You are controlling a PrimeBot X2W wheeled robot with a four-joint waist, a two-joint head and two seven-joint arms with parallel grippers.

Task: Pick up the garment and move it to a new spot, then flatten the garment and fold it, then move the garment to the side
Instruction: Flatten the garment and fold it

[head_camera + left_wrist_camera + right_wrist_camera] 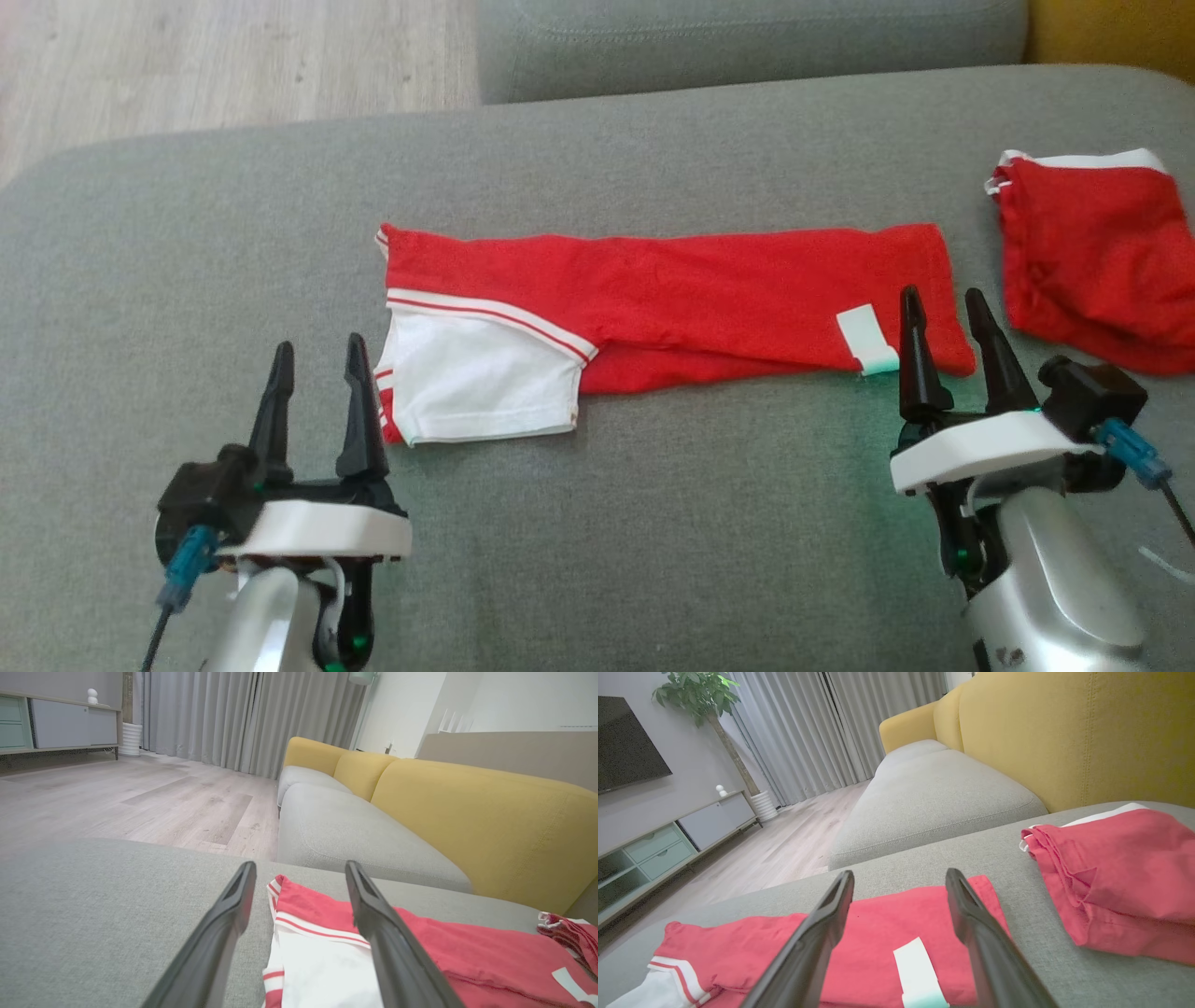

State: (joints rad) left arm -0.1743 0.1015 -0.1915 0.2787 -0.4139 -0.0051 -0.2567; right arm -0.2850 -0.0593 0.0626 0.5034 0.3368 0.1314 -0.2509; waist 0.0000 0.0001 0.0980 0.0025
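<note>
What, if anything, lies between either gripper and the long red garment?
Nothing visible. The left gripper stands open at the white-sleeve end of the garment, and the right gripper is open at its tagged end. The second red garment lies off to the right on the cushion, apart from it and in neither path.

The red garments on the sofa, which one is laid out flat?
The long garment with the white sleeve, in the middle; the other garment, at the right, is folded up.

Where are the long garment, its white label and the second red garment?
long garment (pixel 709 280): head view, middle of its red cloth.
white label (pixel 866 339): head view, its centre.
second red garment (pixel 1097 247): head view, its middle.
</note>
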